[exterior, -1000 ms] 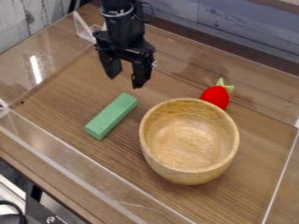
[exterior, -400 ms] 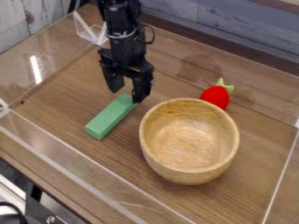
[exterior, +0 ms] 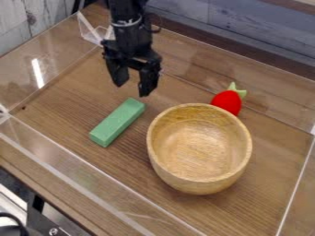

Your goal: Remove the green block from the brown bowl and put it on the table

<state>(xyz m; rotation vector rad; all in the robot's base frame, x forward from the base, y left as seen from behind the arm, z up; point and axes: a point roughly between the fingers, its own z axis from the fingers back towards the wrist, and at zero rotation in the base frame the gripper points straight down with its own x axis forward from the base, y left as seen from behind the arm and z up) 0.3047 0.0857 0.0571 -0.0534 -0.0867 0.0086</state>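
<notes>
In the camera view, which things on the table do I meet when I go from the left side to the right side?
Green block → brown bowl → red strawberry toy. The open end effector hangs above the block's far end, so I leave it out of the order.

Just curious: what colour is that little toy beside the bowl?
Red toy, green top; the only camera view.

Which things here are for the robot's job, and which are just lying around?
For the job:
green block, lying on the table
brown bowl, empty now
gripper, open above the block

Just lying around:
red strawberry toy, behind the bowl
clear walls around the table
</notes>
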